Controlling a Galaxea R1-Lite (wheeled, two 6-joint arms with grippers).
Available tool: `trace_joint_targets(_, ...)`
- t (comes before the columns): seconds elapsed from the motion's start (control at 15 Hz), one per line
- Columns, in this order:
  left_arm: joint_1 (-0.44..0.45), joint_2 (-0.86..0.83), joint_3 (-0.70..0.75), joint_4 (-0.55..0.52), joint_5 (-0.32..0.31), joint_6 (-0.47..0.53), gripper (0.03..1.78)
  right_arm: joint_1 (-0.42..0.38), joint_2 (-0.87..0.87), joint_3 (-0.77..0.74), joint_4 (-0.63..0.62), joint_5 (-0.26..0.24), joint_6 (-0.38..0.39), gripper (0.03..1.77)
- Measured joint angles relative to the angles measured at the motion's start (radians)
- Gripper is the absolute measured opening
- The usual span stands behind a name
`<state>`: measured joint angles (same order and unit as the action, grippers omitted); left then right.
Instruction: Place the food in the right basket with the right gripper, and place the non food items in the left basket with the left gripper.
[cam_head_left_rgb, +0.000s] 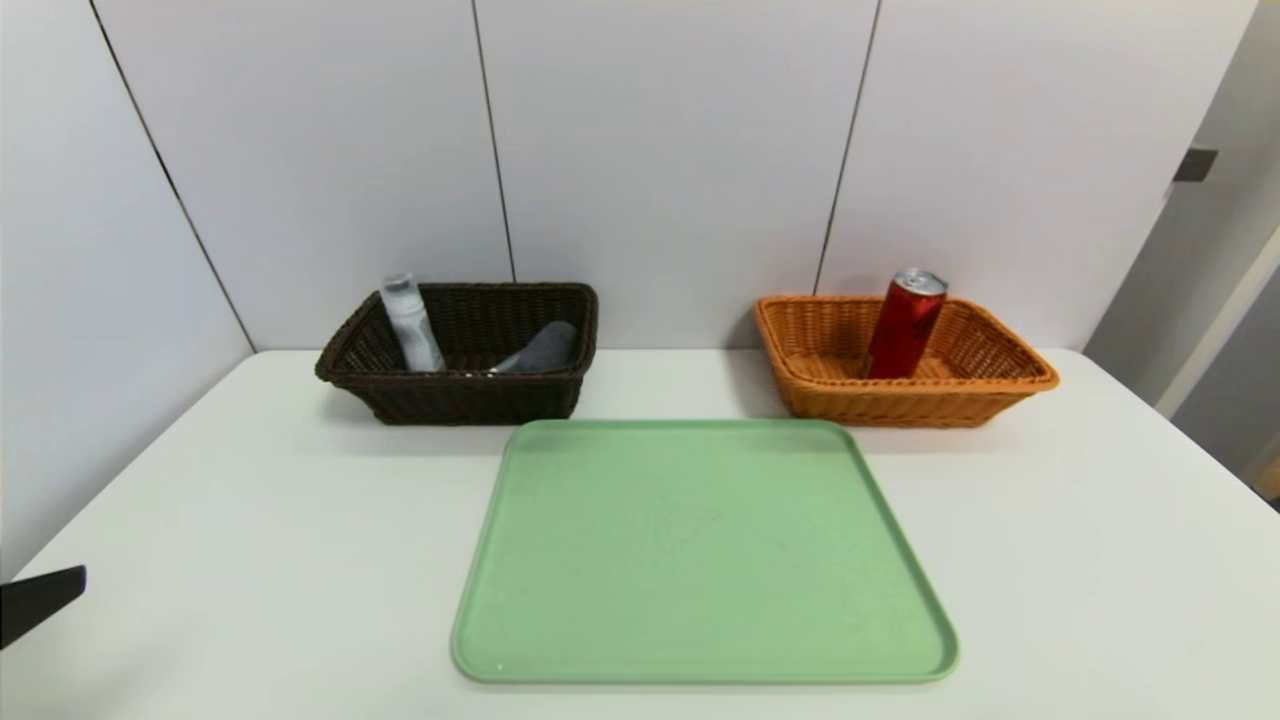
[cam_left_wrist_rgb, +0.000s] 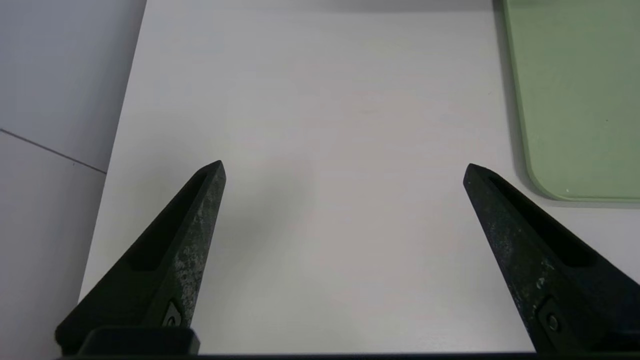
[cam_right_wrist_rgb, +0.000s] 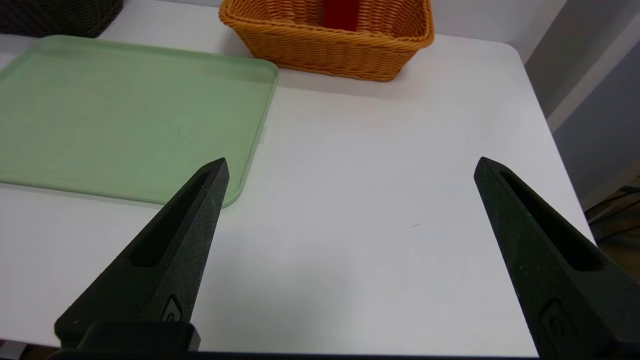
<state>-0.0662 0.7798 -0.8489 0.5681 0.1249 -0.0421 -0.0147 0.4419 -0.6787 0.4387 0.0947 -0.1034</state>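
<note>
The left gripper (cam_left_wrist_rgb: 344, 162), spread wide and holding nothing, hangs over the near-left table (cam_head_left_rgb: 250, 560); lowering it further could knock the tabletop. In the dark brown basket (cam_head_left_rgb: 480, 398), beyond it, the white bottle (cam_head_left_rgb: 414, 325) leans above the rim, so a bump could tip it; beside it lies what is probably the rolled cloth (cam_head_left_rgb: 548, 347). The red can (cam_head_left_rgb: 905, 325) tilts in the orange basket (cam_head_left_rgb: 905, 405), beyond the right gripper (cam_right_wrist_rgb: 352, 159), likewise spread and unladen; brushing the can might topple it.
</note>
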Motion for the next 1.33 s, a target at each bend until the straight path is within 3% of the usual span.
trace_joint_targets(0.33, 0.039, -0.219, 0.18, 0.0, -0.001, 0.027, 1.69, -0.019, -0.152, -0.009, 0.152, -0.009, -0.02, 1.69)
trace_joint_targets(0.47, 0.041, -0.297, 0.243, 0.0, -0.001, 0.042, 1.69, -0.014, -0.195, 0.0, 0.173, -0.043, -0.019, 1.69)
trace_joint_targets(0.93, 0.04, -0.429, 0.331, 0.0, -0.01, 0.088, 1.69, 0.017, -0.282, 0.012, 0.236, -0.023, -0.029, 1.69)
trace_joint_targets(1.13, 0.043, -0.484, 0.377, -0.005, -0.009, 0.089, 1.69, 0.016, -0.341, 0.058, 0.226, -0.008, -0.028, 1.69)
trace_joint_targets(1.33, 0.059, -0.56, 0.478, -0.073, -0.008, 0.109, 1.69, 0.015, -0.401, 0.164, 0.117, -0.017, -0.03, 1.7)
